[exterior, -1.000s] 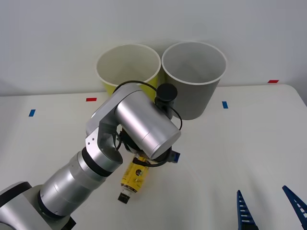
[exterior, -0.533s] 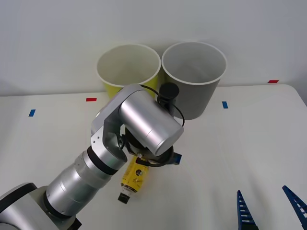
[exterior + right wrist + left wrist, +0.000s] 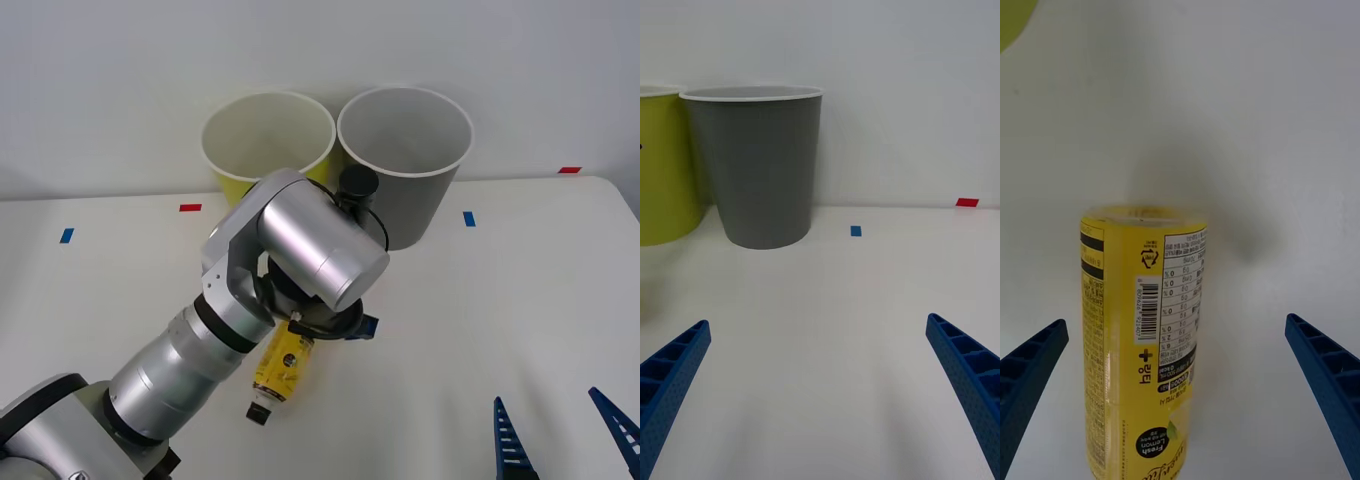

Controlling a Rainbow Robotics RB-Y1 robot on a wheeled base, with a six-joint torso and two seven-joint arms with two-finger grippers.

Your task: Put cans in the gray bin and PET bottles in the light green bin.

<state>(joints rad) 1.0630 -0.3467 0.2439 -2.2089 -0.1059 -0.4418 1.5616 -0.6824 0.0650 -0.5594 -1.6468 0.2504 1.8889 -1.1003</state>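
Yellow PET bottle (image 3: 280, 368) lies on its side on the white table (image 3: 520, 300) in the front view, black cap toward the robot, base end hidden under the left arm's wrist. The left arm (image 3: 250, 300) reaches forward from the lower left, its silver wrist housing directly above the bottle. Behind it, at the table's far edge, the light green bin (image 3: 232, 178) and the gray bin (image 3: 412, 190) stand upright just beside each other, green on the robot's left. Red and blue tape marks (image 3: 469, 218) sit on the table surface. The right gripper (image 3: 565, 435) is parked at the near right corner, well apart from the bottle, its two blue fingers spread.

Right wrist view: the right gripper (image 3: 820, 382) has both ribbed fingers wide apart with bare table between them. The gray bin (image 3: 760, 165) stands ahead, the light green bin (image 3: 662, 165) next to it.

Left wrist view: the left gripper (image 3: 1180, 390) is spread wide, with a blue finger at each corner. The bottle (image 3: 1139, 337) lies between the fingers, nearer one of them, touching neither, its printed label and barcode facing the camera.
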